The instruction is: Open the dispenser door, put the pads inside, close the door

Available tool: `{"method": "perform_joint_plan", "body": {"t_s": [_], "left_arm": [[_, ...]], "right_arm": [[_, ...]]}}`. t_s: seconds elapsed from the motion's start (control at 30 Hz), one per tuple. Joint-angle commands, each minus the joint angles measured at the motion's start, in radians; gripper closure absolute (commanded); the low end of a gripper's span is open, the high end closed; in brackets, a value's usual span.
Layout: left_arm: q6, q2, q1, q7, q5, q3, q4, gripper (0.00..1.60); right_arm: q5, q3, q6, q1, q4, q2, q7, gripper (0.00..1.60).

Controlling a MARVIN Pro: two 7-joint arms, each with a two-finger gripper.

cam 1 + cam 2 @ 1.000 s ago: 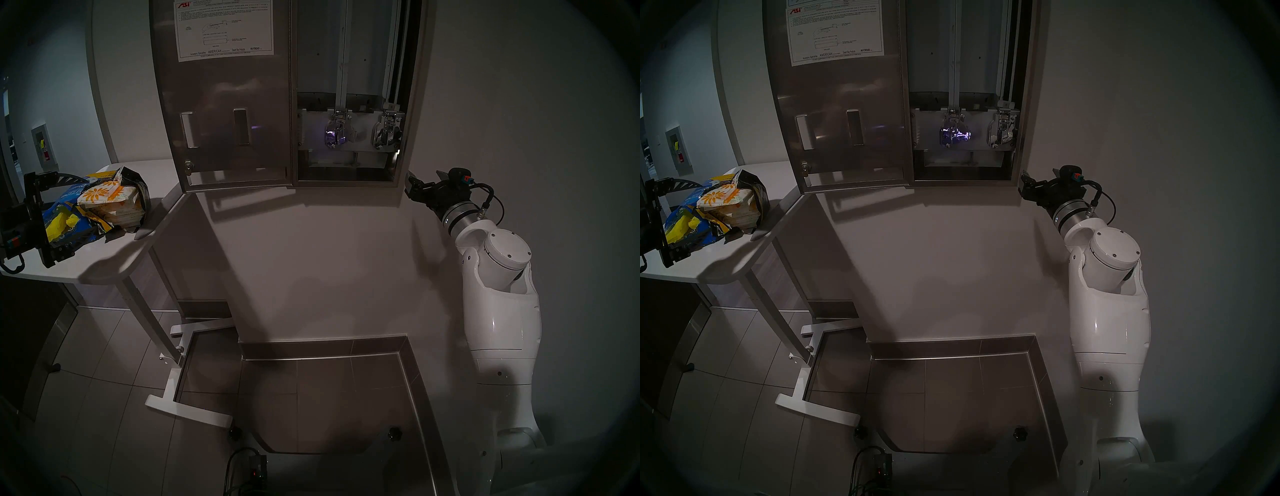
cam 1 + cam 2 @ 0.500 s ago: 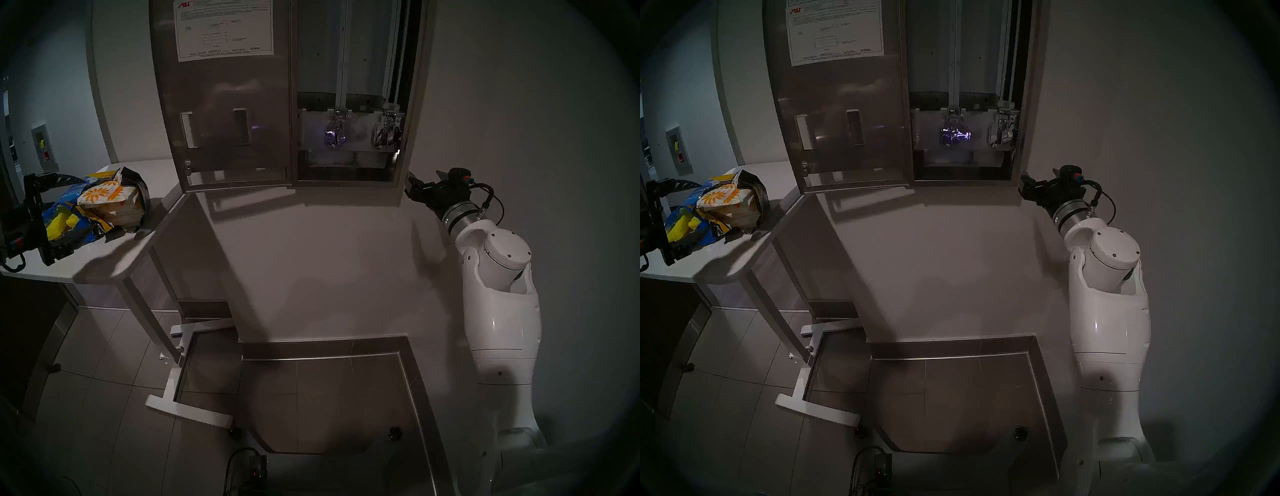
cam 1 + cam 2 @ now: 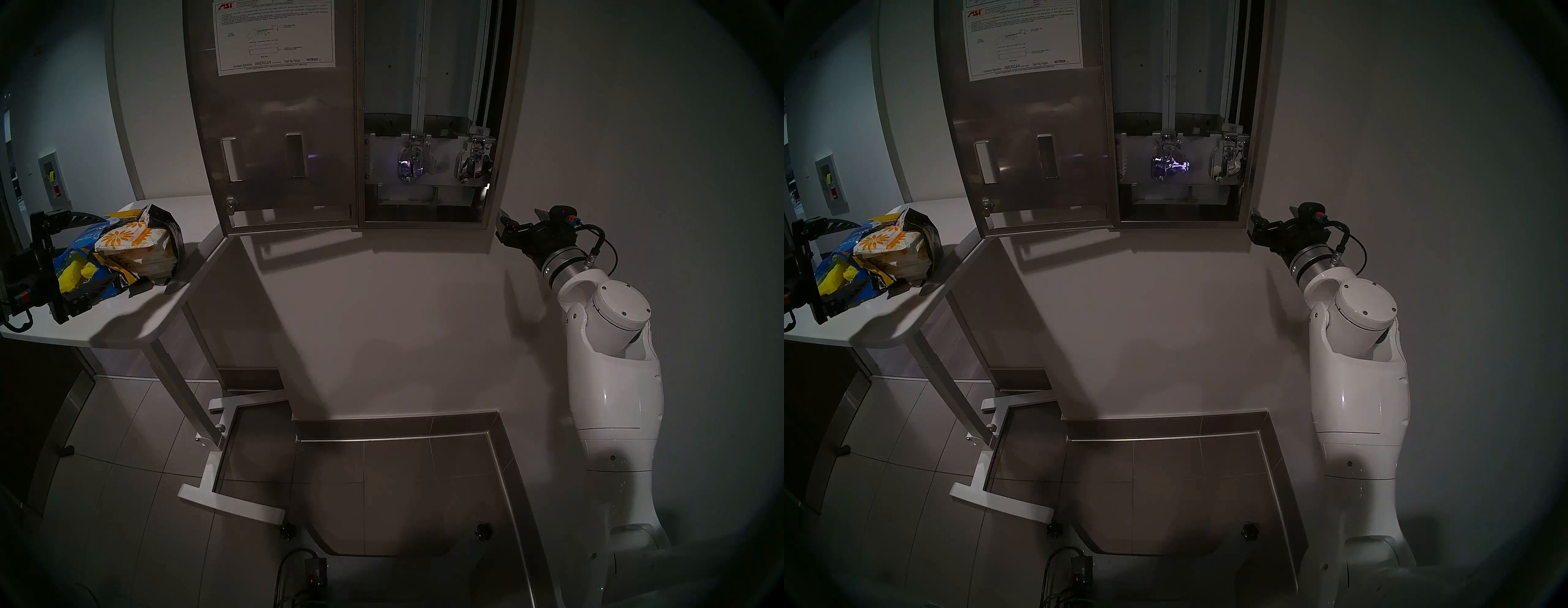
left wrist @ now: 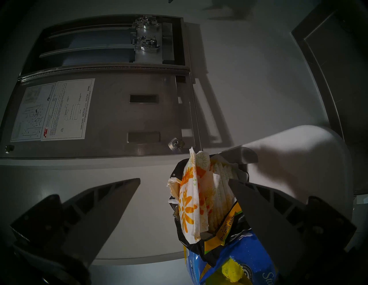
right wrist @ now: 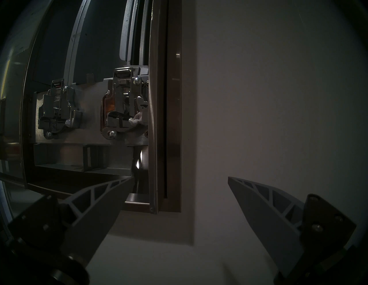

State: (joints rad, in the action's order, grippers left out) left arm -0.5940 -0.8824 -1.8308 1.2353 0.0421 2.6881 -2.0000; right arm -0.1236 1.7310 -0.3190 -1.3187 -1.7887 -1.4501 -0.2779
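Observation:
The steel dispenser hangs on the wall with its chutes and two chrome levers exposed. The dispenser door stands swung open to the left, its white instruction sheet facing out. Pads with orange flower print are stacked in a torn blue-and-yellow bag on the white table. A yellow pad lies in the bag. My left gripper is open, its fingers on either side of the bag and the top flowered pad. My right gripper is open and empty by the dispenser's lower right corner.
The table stands on a white T-shaped foot on the tiled floor. A steel-edged step runs along the wall base below the dispenser. A black box with cables sits near the bottom. The right arm rises along the right wall.
My left gripper has stayed in place around the bag. The right arm and the door have not moved.

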Motion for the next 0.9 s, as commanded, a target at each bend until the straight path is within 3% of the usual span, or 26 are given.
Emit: {"method": "perform_joint_plan", "body": {"t_s": [0.0, 0.87], "left_arm": [[0.006, 0.009, 0.011, -0.006, -0.008, 0.01, -0.008, 0.0], [-0.015, -0.003, 0.014, -0.017, 0.017, -0.016, -0.003, 0.0]], "right_arm": [[0.002, -0.001, 0.009, 0.027, -0.034, 0.004, 0.002, 0.0], [-0.004, -0.004, 0.009, 0.027, -0.034, 0.009, 0.007, 0.0]]}}
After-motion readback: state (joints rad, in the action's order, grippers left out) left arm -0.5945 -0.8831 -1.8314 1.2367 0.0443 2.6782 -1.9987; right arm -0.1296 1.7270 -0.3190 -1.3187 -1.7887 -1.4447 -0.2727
